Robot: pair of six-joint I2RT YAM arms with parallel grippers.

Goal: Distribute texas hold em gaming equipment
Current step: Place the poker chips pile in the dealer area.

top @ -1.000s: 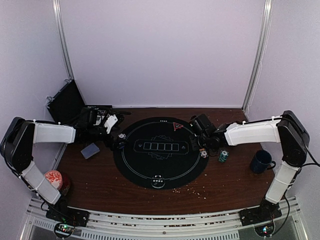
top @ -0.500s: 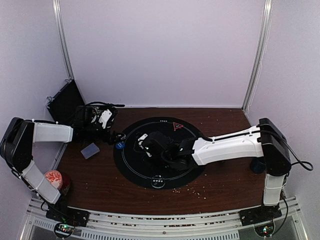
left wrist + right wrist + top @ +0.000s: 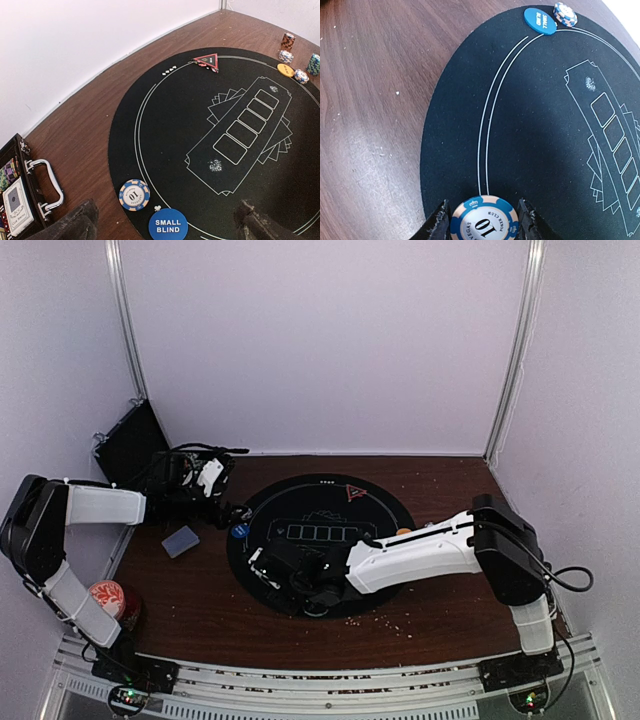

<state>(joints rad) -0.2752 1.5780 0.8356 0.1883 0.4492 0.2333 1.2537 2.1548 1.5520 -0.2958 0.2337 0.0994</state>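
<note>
A blue-and-cream striped chip (image 3: 482,223) marked 10 is pinched by its rim between the fingers of the right gripper (image 3: 482,220), over the near-left rim of the black mat (image 3: 530,125). A short stack of chips of the same kind stands at the mat's left rim, just on the far side of the blue SMALL BLIND button (image 3: 168,226). The red triangle marker (image 3: 208,60) lies at the far rim. By the right rim sit the orange button (image 3: 285,70), two short whitish stacks, a brownish stack (image 3: 287,41) and a teal stack (image 3: 314,63). The grey-blue card deck (image 3: 181,540) lies flat on the wooden table (image 3: 200,600), left of the mat.
</note>
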